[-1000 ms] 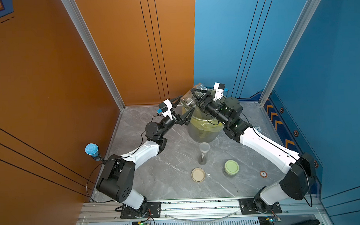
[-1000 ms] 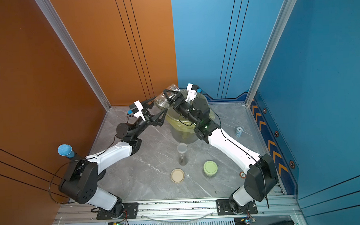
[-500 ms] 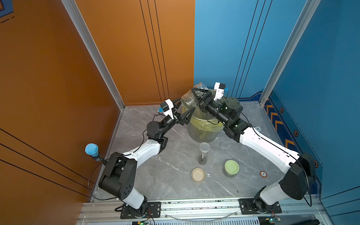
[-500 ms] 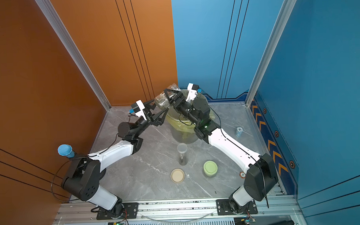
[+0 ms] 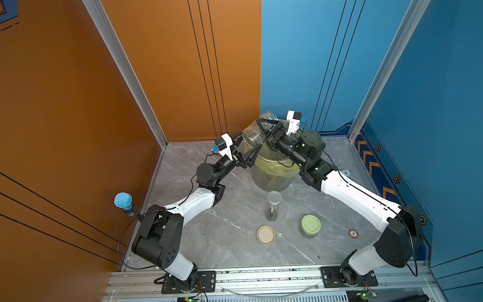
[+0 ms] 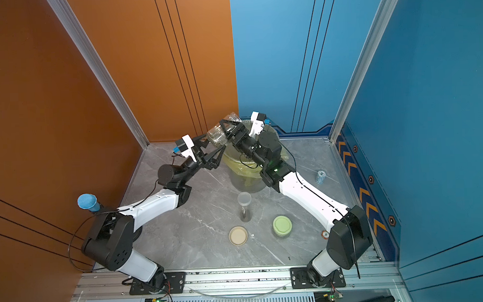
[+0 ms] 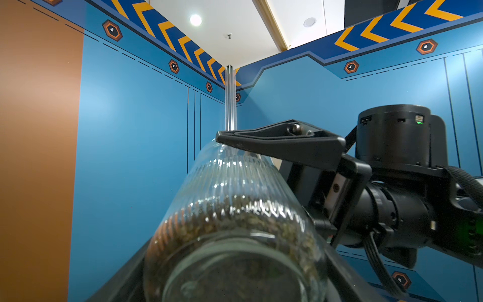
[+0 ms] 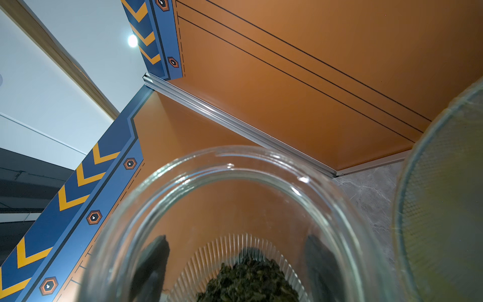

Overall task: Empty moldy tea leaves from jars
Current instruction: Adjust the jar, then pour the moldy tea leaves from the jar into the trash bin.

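Above the bin (image 5: 271, 181), the wide jar (image 5: 251, 136) lies tilted, tea leaves (image 8: 248, 282) heaped at its base. It should handle as slick, breakable glass, best clasped round its ribs. Its base sits clasped by the left gripper (image 5: 249, 142); the right gripper (image 5: 263, 131) straddles the body, perhaps loosely.

Looks like a robot test cell in a lab, not anybody's home. Boxed in by orange panels (image 5: 67, 108) and blue panels (image 5: 314, 57) on aluminium posts (image 5: 127, 72), with robot arms (image 5: 355, 197) bolted to a slotted rail (image 5: 266, 272) and bare circuit boards (image 5: 189, 300) out front. Topped by a plain office-type ceiling with downlights (image 7: 196, 19).
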Controlling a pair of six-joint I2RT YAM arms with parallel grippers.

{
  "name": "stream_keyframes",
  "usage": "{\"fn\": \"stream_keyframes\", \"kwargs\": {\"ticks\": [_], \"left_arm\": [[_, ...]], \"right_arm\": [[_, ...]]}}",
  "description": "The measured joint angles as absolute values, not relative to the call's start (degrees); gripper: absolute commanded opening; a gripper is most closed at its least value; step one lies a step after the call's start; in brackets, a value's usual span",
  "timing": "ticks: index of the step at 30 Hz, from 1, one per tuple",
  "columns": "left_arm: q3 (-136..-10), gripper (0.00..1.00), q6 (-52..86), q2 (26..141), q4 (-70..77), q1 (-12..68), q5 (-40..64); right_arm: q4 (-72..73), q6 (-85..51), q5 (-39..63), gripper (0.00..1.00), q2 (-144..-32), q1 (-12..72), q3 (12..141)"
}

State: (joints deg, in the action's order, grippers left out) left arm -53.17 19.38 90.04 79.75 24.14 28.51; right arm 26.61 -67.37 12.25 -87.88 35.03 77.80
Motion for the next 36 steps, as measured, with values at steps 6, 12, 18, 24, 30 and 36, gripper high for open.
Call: {"fn": "stream_keyframes", "kwargs": {"ticks": [6,12,18,24,30,36], "left_arm": [[-53.1,0.46,19.4,89.2,75.7,22.9,28.5],[-53.1,0.46,19.3,88.4,69.1,21.1,28.5],[-54.0,0.46,18.4,86.0,59.8,19.7,28.6],[-56.2,0.45,17.4,84.0,54.1,19.4,29.2],[-60.4,0.45,16.1,84.0,48.5,19.4,30.7],[-64.2,0.44,13.7,84.0,40.1,19.6,32.8]], "right_arm": [[26.8,-67.4,12.5,1.00,-87.9,34.1,76.8],[27.1,-67.4,13.0,1.00,-87.5,32.6,73.5],[25.7,-66.1,13.5,1.00,-83.7,30.5,70.0],[22.9,-63.5,13.8,1.00,-78.8,28.8,69.1],[18.9,-60.6,13.8,1.00,-75.0,27.0,67.8],[14.1,-57.3,13.7,1.00,-73.5,24.9,67.8]]}}
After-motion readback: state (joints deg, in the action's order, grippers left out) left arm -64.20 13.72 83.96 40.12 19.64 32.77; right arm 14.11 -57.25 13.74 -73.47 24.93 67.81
